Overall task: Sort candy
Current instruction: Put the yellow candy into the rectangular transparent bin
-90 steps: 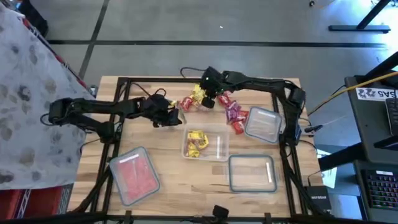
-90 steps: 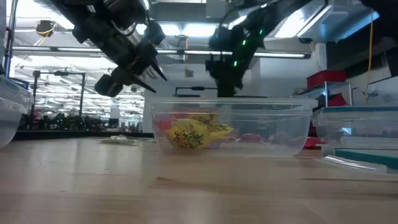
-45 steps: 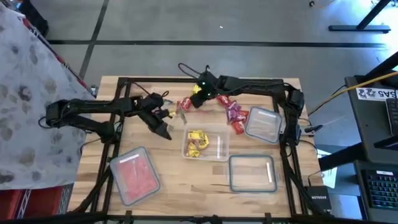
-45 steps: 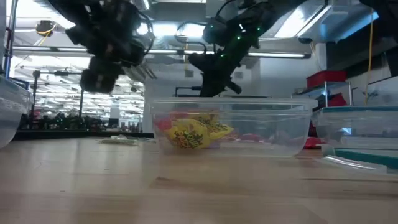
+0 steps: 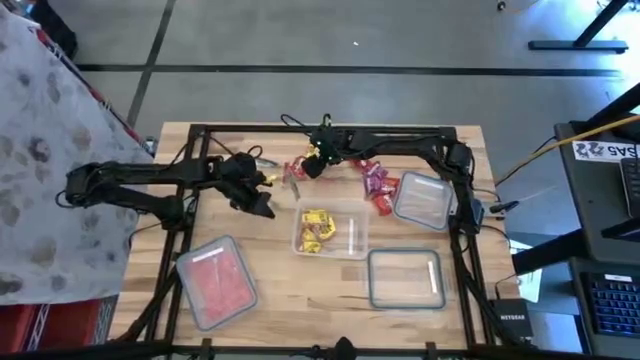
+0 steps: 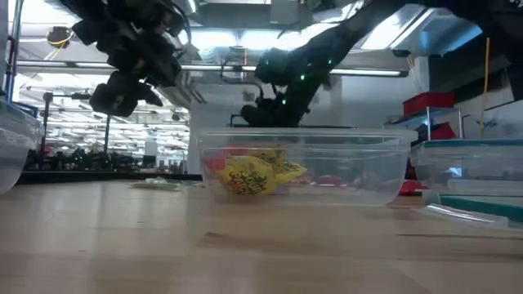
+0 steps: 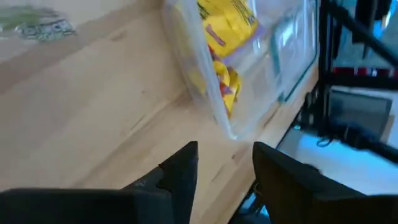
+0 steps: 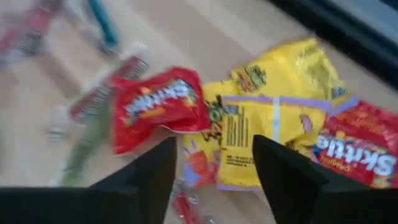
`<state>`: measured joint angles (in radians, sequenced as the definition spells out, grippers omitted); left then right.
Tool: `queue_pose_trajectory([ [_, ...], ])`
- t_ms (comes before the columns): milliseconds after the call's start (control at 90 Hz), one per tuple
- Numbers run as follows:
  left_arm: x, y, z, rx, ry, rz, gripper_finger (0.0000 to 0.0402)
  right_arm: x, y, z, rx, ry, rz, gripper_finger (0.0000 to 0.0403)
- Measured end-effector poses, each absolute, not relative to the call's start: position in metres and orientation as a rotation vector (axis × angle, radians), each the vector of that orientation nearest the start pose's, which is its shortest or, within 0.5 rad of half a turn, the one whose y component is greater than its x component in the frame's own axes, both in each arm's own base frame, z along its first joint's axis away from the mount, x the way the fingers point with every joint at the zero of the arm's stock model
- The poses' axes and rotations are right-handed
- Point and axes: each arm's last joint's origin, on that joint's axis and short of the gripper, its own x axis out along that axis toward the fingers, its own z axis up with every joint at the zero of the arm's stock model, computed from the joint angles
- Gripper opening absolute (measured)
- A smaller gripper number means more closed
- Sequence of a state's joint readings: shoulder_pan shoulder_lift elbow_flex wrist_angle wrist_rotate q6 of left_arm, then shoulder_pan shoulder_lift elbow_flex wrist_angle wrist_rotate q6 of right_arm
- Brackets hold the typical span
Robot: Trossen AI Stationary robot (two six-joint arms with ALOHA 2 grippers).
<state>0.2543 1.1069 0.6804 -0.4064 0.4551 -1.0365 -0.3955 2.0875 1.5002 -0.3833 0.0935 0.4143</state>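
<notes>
Loose candy lies at the table's far middle: red and yellow packs (image 5: 297,166) and purple and red ones (image 5: 377,183). My right gripper (image 5: 309,167) hangs open just over the pile. In its wrist view a yellow pack (image 8: 273,118) and a red pack (image 8: 158,102) lie flat on the wood ahead of the gripper (image 8: 214,149). My left gripper (image 5: 263,208) hovers open above bare wood, left of the middle clear container (image 5: 362,250). That container holds yellow candy (image 5: 316,228), seen also in the left wrist view (image 7: 227,25). Nothing is between the left fingers (image 7: 180,171).
A clear container with red candy (image 5: 215,283) stands near left. One clear container (image 5: 405,278) stands near right and another (image 5: 420,198) at the right, beside the purple candy. A dark frame (image 5: 190,150) borders the table. Bare wood lies between the left gripper and the near-left container.
My right gripper has gone toward the table's left edge and come down over the red and yellow candy. My left gripper has swung a little toward the near edge and turned toward the middle container. No candy has visibly moved.
</notes>
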Motion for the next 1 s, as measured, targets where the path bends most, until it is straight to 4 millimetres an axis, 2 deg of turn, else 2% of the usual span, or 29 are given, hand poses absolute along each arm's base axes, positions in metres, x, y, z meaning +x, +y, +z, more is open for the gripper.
queue_pose_trajectory([
  [156,0.209,0.042,0.223,-1.223,0.819,0.25,0.0136,0.409,-0.179,0.145,0.533,0.903,-0.657,0.0231],
  [300,0.209,0.047,0.223,-1.219,0.798,0.271,0.0136,0.41,-0.18,0.134,0.525,0.928,-0.698,0.0222],
  [400,0.208,0.051,0.224,-1.229,0.786,0.285,0.0136,0.408,-0.179,0.132,0.527,0.953,-0.7,0.0188],
  [522,0.207,0.057,0.224,-1.249,0.769,0.288,0.0136,0.404,-0.177,0.135,0.519,0.992,-0.712,0.0108],
  [611,0.206,0.062,0.225,-1.254,0.744,0.287,0.0136,0.4,-0.175,0.14,0.503,1.014,-0.707,0.0033],
  [656,0.206,0.064,0.226,-1.256,0.731,0.291,0.0136,0.4,-0.175,0.144,0.486,1.019,-0.682,0.0014],
  [778,0.206,0.068,0.227,-1.257,0.702,0.293,0.0136,0.397,-0.171,0.16,0.461,1.011,-0.646,0.0009],
  [1000,0.207,0.068,0.227,-1.26,0.704,0.295,0.0136,0.389,-0.156,0.211,0.393,0.941,-0.503,0.0001],
])
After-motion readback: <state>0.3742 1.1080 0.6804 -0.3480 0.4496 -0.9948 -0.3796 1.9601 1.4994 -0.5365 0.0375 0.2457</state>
